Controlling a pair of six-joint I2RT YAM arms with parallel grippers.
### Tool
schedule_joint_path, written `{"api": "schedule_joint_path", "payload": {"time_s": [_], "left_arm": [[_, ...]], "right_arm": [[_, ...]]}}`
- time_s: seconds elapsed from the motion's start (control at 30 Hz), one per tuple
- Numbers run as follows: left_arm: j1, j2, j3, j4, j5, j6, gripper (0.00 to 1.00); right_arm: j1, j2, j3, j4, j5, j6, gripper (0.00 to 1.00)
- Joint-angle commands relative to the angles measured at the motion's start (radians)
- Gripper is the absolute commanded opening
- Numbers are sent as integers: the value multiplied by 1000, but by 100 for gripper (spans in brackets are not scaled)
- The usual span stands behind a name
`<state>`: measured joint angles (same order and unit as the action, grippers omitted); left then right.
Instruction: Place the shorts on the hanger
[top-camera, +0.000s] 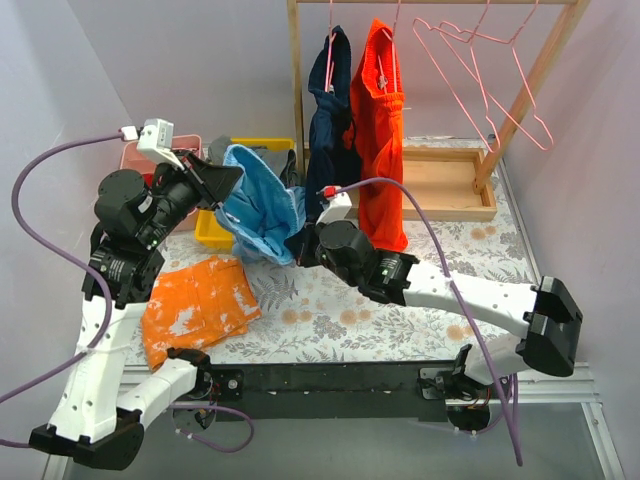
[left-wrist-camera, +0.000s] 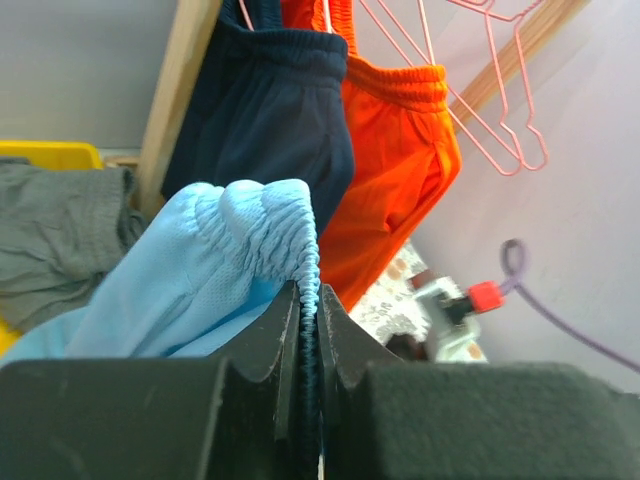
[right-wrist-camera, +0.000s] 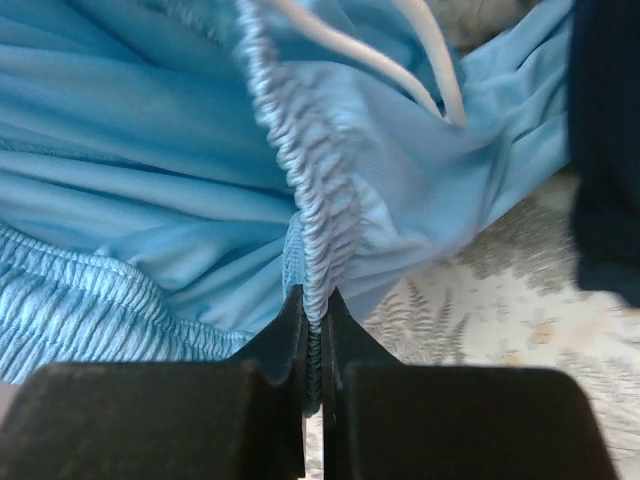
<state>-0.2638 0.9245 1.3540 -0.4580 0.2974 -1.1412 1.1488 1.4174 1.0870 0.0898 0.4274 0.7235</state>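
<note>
Top external view: we are holding the shorts (top-camera: 262, 205) off the table (top-camera: 330, 300), between the yellow bin (top-camera: 265, 145) and the rack (top-camera: 297, 80). Left gripper (top-camera: 225, 180) and right gripper (top-camera: 298, 243) are each clamping the elastic waistband. Judgement: we are aiming to draw the two grips apart evenly, tensioning the waistband and staying clear of the navy shorts (top-camera: 328, 110), before threading the hanger (top-camera: 480, 75), which is hanging empty on the rail.
</note>
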Motion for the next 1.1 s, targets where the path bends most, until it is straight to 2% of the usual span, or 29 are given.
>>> {"api": "schedule_joint_path", "payload": {"time_s": [0.0, 0.13, 0.23, 0.37, 0.4, 0.53, 0.6, 0.63, 0.67, 0.7, 0.77, 0.83, 0.87, 0.93, 0.97, 1.03, 1.07], "left_arm": [[-2, -75, 71, -13, -96, 84, 0], [-2, -104, 135, 2, -179, 113, 0], [-2, -89, 212, 8, -185, 110, 0], [-2, -56, 289, 13, -152, 78, 0], [-3, -50, 306, 12, -120, 74, 0], [-2, -23, 283, -11, -61, 34, 0], [-2, -26, 237, -10, -23, 18, 0], [-2, -27, 173, -7, 18, 5, 0], [-2, -33, 134, -1, 52, -27, 0], [-3, -35, 93, 27, 89, -46, 0], [-2, -39, -70, 62, 190, -127, 0], [-2, -64, -200, 133, 247, -191, 0], [-5, -78, -334, 151, 244, -222, 0], [-20, -121, -444, 188, 221, -267, 11], [-26, -125, -546, 193, 197, -278, 11], [-58, -106, -631, 226, 192, -299, 15], [-75, -92, -660, 229, 166, -310, 20]], "right_arm": [[38, -106, 166, -161, 146, -201, 1], [46, -172, 330, -374, 120, -329, 1], [46, -211, 448, -450, 87, -399, 1], [46, -229, 589, -580, 77, -458, 1], [46, -230, 641, -602, 94, -469, 1], [46, -225, 680, -711, 200, -503, 1], [28, -227, 657, -771, 237, -492, 1], [6, -239, 609, -779, 206, -478, 1], [-53, -251, 572, -768, 165, -467, 1], [-92, -267, 524, -728, 57, -460, 1], [-196, -299, 426, -691, -59, -450, 1], [-212, -299, 393, -683, -102, -453, 1], [-212, -295, 366, -691, -96, -452, 1], [-212, -294, 312, -717, -107, -428, 1], [-212, -298, 236, -717, -116, -417, 1], [-212, -316, 139, -713, -125, -377, 1], [-212, -319, 99, -708, -122, -366, 1]]}}
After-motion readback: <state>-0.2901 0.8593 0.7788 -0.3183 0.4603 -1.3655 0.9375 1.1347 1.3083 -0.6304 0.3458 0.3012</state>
